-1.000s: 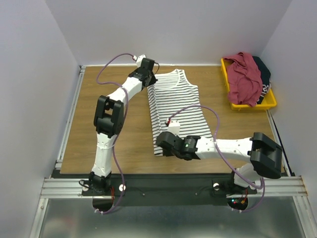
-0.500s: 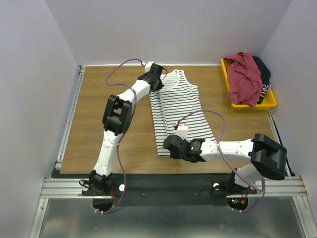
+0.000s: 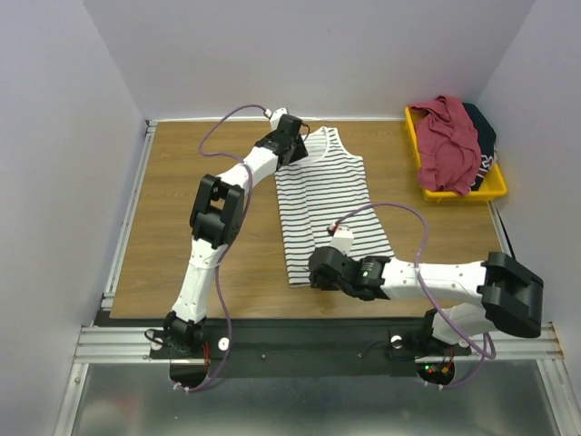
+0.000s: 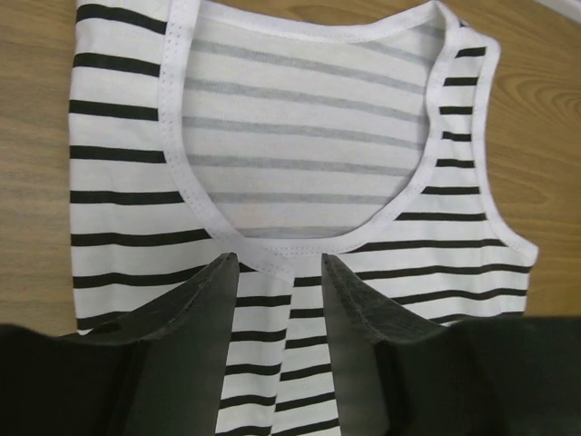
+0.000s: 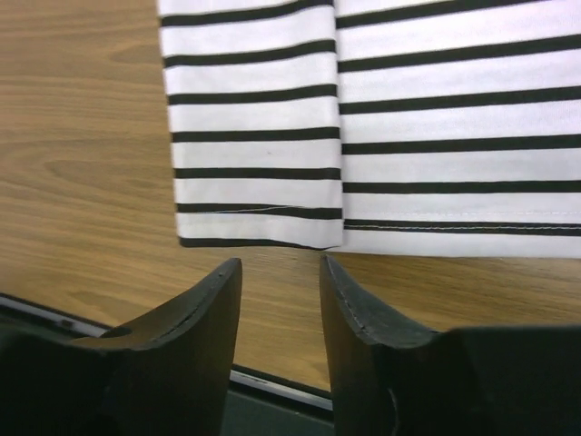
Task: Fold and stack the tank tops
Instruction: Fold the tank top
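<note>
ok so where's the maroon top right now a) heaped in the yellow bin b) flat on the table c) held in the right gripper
a: the maroon top lies heaped in the yellow bin at the far right, and the right gripper is open and empty by the striped top.

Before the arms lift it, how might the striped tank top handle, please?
Probably floppy: the striped tank top lies flat in folded layers, so it should droop from a pinch. Pushed, it may bunch on the wooden table.
</note>
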Tool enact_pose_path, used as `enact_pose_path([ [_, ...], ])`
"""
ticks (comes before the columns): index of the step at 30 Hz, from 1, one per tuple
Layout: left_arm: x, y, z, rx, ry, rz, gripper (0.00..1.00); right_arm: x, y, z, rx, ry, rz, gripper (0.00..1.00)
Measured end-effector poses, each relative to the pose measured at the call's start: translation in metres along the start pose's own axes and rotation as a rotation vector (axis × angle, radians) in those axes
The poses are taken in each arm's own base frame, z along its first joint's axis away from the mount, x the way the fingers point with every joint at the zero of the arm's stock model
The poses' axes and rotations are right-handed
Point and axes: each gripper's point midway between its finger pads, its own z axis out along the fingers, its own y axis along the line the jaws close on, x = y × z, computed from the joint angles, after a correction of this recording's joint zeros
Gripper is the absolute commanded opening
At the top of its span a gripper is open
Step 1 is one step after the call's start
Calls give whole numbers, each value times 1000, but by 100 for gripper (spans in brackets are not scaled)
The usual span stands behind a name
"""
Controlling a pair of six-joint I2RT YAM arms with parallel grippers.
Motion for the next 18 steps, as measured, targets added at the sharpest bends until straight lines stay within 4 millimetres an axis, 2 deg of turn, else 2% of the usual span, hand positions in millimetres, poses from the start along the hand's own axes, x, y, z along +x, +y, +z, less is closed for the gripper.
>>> enact_pose_path([
  [5,-15,-16,-9,62,-32,2,57,-14,7,-14,-42,-35,28,53],
  [8,-29,-21,-23,82,-58,-9,53,-20,5,-15,-29,-48,29,51],
  [10,-38,-22,-38,89,-71,-21,44,-27,3,-12,-12,-53,26,51],
  [13,-59,-22,-57,107,-102,-51,27,-34,8,1,26,-43,-8,48],
  [16,-69,-15,-60,114,-115,-67,19,-32,22,23,56,-14,-61,45],
  [18,-66,-5,-55,109,-98,-75,18,-28,30,38,72,4,-97,45],
])
